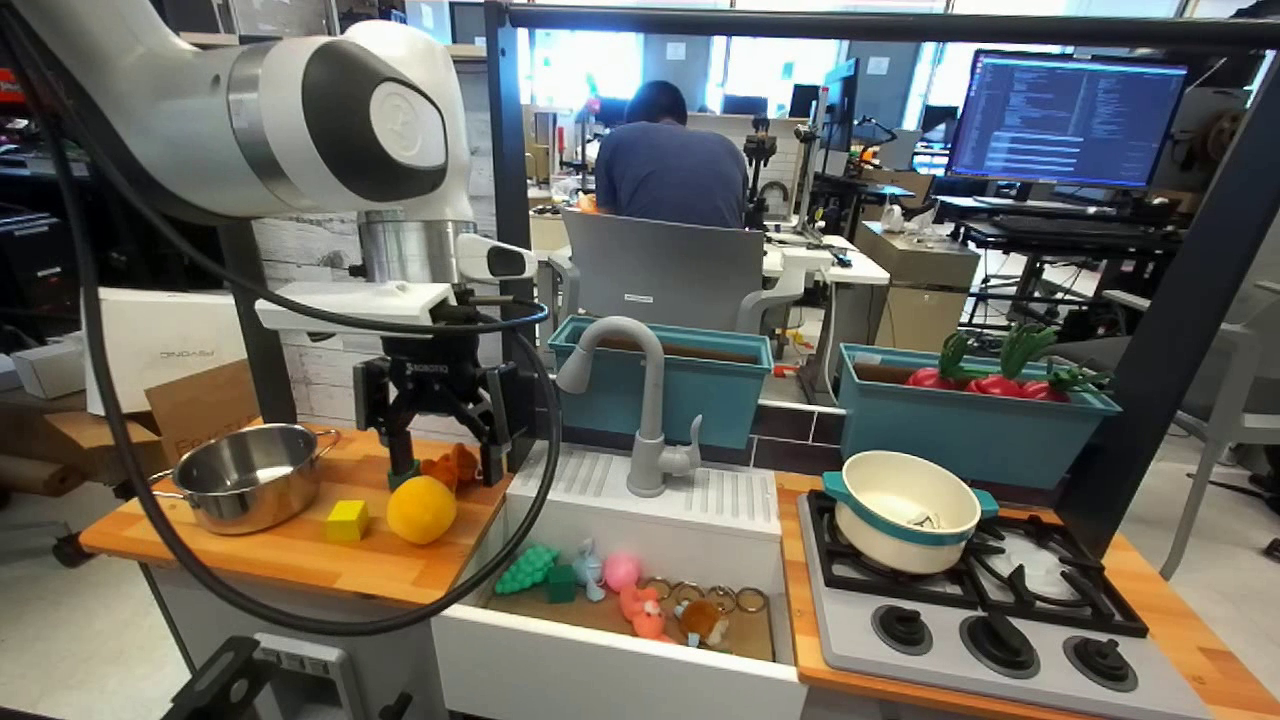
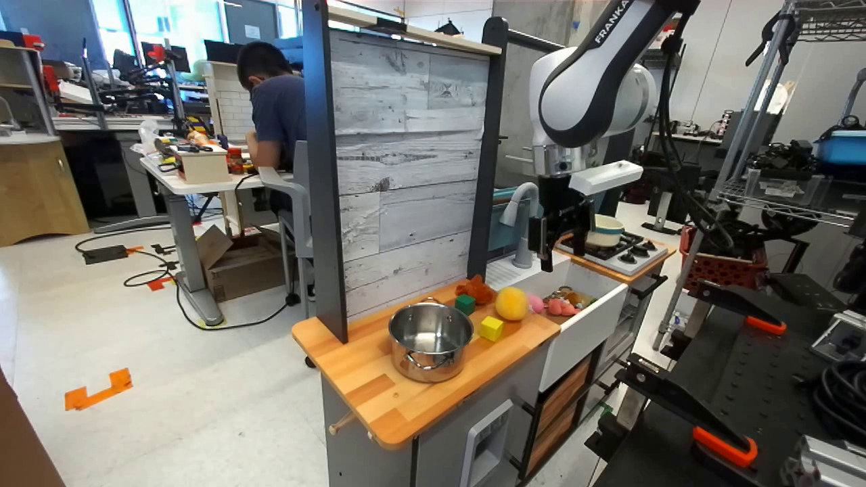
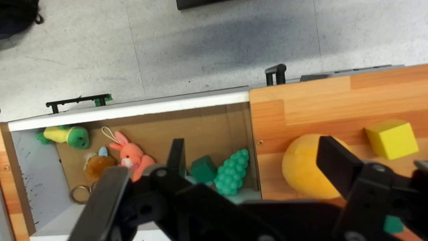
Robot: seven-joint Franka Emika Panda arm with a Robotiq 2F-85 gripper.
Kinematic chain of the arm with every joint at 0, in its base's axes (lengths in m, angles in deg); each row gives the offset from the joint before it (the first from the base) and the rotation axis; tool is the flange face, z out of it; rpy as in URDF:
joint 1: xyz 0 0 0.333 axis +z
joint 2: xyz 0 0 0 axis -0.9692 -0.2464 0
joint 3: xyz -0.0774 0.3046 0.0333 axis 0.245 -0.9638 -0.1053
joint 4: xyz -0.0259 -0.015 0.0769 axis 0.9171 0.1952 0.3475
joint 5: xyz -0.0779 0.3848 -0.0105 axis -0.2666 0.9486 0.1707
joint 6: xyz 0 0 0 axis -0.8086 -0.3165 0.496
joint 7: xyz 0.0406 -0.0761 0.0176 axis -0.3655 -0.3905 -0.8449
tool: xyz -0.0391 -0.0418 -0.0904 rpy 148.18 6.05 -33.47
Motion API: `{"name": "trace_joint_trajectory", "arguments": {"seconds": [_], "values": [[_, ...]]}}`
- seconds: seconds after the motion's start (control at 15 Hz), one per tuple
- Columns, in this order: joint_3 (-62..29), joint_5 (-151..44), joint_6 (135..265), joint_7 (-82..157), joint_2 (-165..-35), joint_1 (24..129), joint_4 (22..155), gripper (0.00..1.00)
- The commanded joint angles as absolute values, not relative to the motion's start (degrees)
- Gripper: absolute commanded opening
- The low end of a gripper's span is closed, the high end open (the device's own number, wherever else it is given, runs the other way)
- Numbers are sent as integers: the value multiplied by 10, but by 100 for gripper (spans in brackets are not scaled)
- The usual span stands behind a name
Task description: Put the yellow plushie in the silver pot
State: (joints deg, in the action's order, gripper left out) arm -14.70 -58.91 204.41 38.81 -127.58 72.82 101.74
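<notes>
The black pincer (image 3: 255,155) fills the foreground of the wrist view, its two fingers (image 3: 336,164) spread wide, and the seam between the white sink (image 3: 133,112) and the wooden counter (image 3: 307,107) runs beneath the gap. Below the finger at that view's right, partly hidden by it, the yellow plushie (image 3: 302,169) sits on the counter, with a yellow cube (image 3: 393,140) farther out on the same side. Farther still from the pincer, and lower, the silver pot (image 1: 255,510) stands upright on the counter in both exterior views. A green cube (image 2: 465,304) and a red-orange item (image 2: 475,289) lie on the counter, lower than the pincer and near the plushie. Down in the sink, a knobbly green bunch (image 3: 231,172) shows between the fingers, and a pink rabbit (image 3: 132,155) lies past the finger at the view's left.
</notes>
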Motion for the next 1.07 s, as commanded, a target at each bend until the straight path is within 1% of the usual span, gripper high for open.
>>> {"name": "trace_joint_trajectory", "arguments": {"seconds": [0.0, 0.27, 0.53, 0.8, 1.0], "values": [[-125, -590, 2081, 440, -1293, 758, 1006, 100], [-94, -606, 2054, 510, -1351, 805, 948, 100], [-63, -611, 2000, 581, -1426, 848, 856, 100], [-82, -593, 1921, 588, -1462, 843, 780, 100], [-107, -575, 1877, 566, -1466, 826, 751, 100]]}}
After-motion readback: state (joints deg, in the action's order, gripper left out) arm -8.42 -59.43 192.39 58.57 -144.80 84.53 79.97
